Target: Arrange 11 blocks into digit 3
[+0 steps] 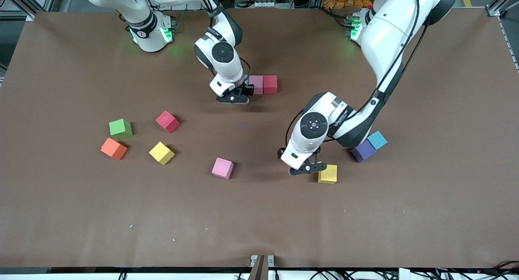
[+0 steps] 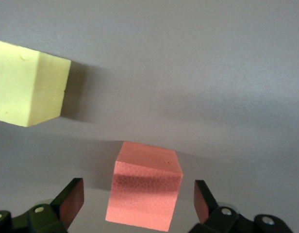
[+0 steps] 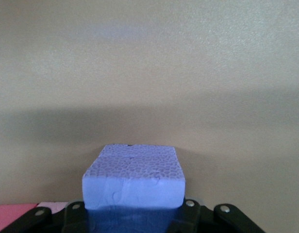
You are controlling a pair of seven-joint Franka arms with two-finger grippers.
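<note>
The right end effector point(image 1: 242, 94) is gripping a light blue block point(image 3: 134, 178) beside the pink block point(image 1: 256, 84) and red block point(image 1: 270, 84). The left end effector point(image 2: 139, 204) is hanging spread wide above an orange-pink block point(image 2: 144, 189) beside a yellow block point(image 1: 327, 174).

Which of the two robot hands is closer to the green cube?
The right one. The right gripper, shut on a light blue block, is beside the pink block. The left gripper is open above an orange-pink block, farther from the green cube.
</note>
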